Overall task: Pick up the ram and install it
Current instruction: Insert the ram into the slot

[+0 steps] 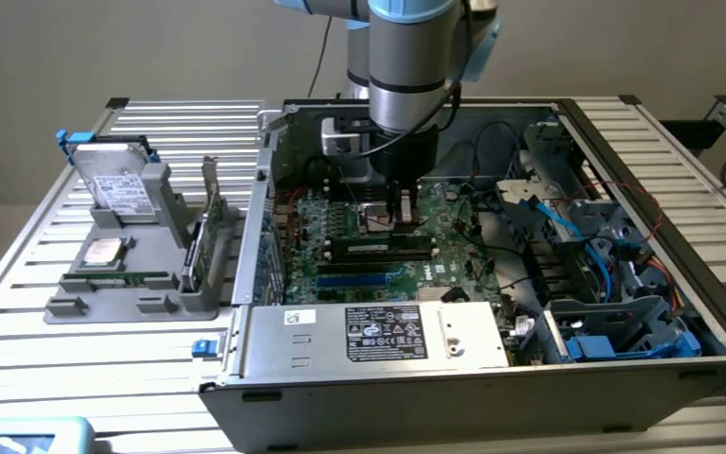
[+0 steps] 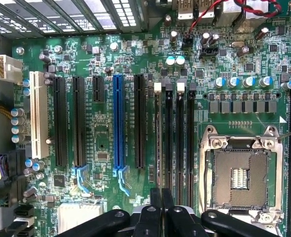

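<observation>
The ram (image 1: 376, 248), a narrow stick with black chips and a small white label, stands on edge in a memory slot on the green motherboard (image 1: 458, 213) inside the open computer case. My gripper (image 1: 397, 225) hangs straight down over the far side of the stick with its fingers shut together and nothing between them. Whether the tips touch the stick I cannot tell. In the wrist view the shut gripper (image 2: 161, 200) sits over the row of long black memory slots (image 2: 180, 133), beside the empty processor socket (image 2: 240, 173).
The case walls (image 1: 262, 189) surround the board. Cables and drive bays (image 1: 590, 255) fill the exterior view's right, and the power supply (image 1: 376, 333) sits in front. A grey fixture (image 1: 124, 293) at the left holds a hard drive (image 1: 117, 184), a silver chip (image 1: 101, 252), a green strip and an upright card (image 1: 212, 222).
</observation>
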You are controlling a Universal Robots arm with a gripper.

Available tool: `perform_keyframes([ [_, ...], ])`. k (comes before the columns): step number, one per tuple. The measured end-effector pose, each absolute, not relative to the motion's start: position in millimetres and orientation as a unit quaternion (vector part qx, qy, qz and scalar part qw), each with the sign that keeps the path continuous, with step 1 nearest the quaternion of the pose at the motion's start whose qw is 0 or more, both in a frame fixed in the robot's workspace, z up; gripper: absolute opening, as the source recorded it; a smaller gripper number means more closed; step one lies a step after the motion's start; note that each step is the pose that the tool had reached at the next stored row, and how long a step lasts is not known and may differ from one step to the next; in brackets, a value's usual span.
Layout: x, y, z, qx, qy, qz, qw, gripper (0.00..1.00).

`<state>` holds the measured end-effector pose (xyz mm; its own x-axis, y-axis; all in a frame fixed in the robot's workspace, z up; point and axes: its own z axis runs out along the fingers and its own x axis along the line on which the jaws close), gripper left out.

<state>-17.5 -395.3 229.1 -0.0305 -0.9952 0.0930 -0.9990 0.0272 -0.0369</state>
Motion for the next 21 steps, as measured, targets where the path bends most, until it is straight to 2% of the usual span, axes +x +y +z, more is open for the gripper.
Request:
perform_keyframes([
  [16, -22.4, -395.2, 225.5, 0.693, -0.719, 0.050, 0.017, 0.12],
  [19, -22.3, -395.2, 225.8, 0.692, -0.719, 0.051, 0.016, 0.13],
  [20, -22.3, -395.2, 226.4, 0.692, -0.720, 0.051, 0.016, 0.20],
  [21, -22.3, -395.2, 228.1, 0.692, -0.720, 0.051, 0.016, 0.20],
])
